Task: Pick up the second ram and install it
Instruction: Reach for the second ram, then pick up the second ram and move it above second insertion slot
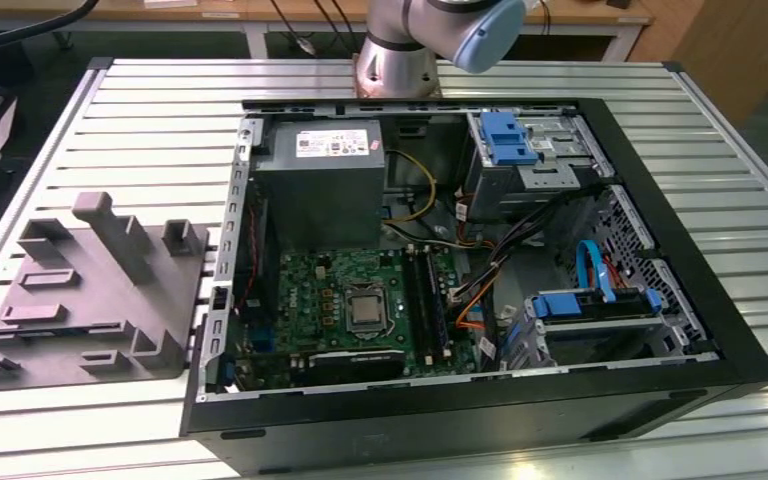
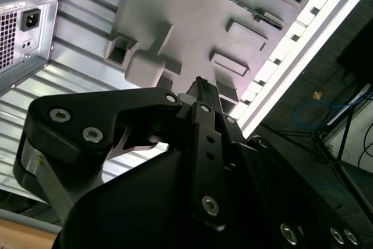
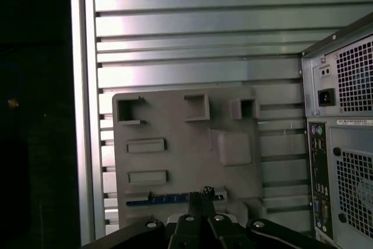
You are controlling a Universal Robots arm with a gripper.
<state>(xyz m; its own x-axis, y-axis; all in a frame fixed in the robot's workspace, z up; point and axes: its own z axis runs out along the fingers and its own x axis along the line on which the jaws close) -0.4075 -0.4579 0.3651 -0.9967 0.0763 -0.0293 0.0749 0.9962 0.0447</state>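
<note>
**Item: second ram (image 3: 157, 200), sitting in grey tray (image 3: 180, 161)**

The stick is lying along the tray's edge, its long axis pointing toward the computer case (image 3: 344, 144). The gripper (image 3: 201, 193) is hovering over its case-side half, fingers pinched together, gripping nothing.

Ram (image 3: 166, 200) on tray (image 3: 175, 122); tray beside case (image 3: 344, 144)
</note>
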